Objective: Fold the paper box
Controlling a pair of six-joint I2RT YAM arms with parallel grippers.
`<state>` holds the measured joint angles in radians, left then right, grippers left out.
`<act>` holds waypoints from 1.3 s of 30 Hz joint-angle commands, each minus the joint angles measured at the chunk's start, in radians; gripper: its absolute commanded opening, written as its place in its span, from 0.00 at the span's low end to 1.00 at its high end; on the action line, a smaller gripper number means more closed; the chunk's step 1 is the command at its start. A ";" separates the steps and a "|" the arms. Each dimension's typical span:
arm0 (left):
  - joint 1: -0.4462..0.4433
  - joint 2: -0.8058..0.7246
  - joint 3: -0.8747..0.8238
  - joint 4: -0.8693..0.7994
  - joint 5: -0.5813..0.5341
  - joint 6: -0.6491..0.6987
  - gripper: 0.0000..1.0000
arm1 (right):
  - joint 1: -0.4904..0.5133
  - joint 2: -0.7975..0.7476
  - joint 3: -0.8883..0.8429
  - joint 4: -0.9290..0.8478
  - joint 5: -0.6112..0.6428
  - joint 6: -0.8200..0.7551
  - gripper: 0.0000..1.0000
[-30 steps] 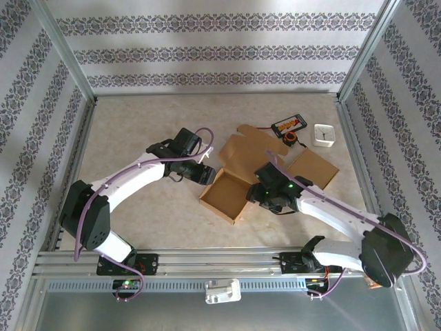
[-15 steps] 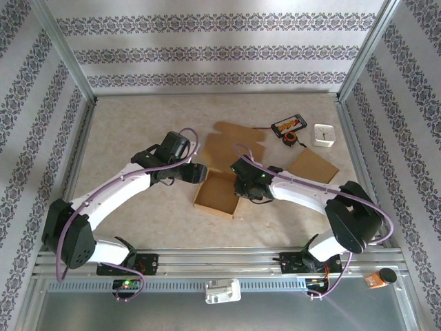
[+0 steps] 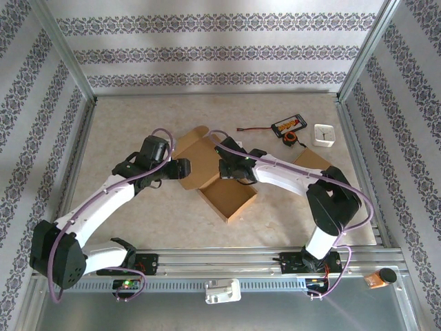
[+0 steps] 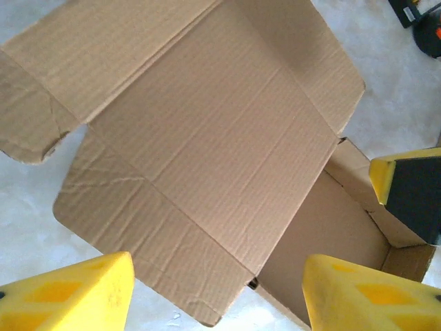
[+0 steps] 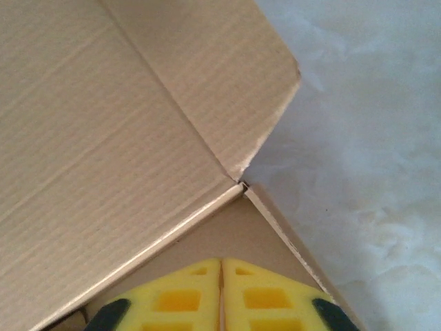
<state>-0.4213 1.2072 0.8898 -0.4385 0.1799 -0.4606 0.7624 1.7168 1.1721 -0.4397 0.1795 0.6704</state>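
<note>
The brown paper box (image 3: 207,165) lies unfolded mid-table, its lid panel (image 4: 207,131) spread flat and its shallow tray (image 3: 229,199) toward the near side. My left gripper (image 3: 180,169) hovers at the lid's left edge, open, yellow fingers (image 4: 76,296) wide apart over the lid's corner flap with nothing between them (image 4: 217,265). My right gripper (image 3: 231,169) is at the fold where lid meets tray. Its fingertips (image 5: 220,265) are shut against each other, above the tray near its back corner (image 5: 242,183). One right finger (image 4: 410,193) shows over the tray wall.
At the back right lie a black phone-like device (image 3: 288,125), a small orange and black item (image 3: 292,138) with a thin cable, and a white square object (image 3: 324,134). A separate cardboard piece (image 3: 315,160) lies behind the right arm. Metal frame posts border the table.
The right gripper has shut and swung left to the lid fold. The box has shifted and turned, the lid now flat toward the back left. The left arm has drawn back left.
</note>
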 commanded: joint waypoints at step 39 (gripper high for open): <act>-0.064 -0.039 -0.050 -0.061 -0.137 -0.177 0.63 | 0.025 0.090 0.029 -0.087 0.071 0.083 0.06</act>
<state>-0.4847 1.1400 0.8570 -0.4751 0.1051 -0.5835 0.7719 1.7798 1.1786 -0.5659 0.1722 0.5831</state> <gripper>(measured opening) 0.631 0.057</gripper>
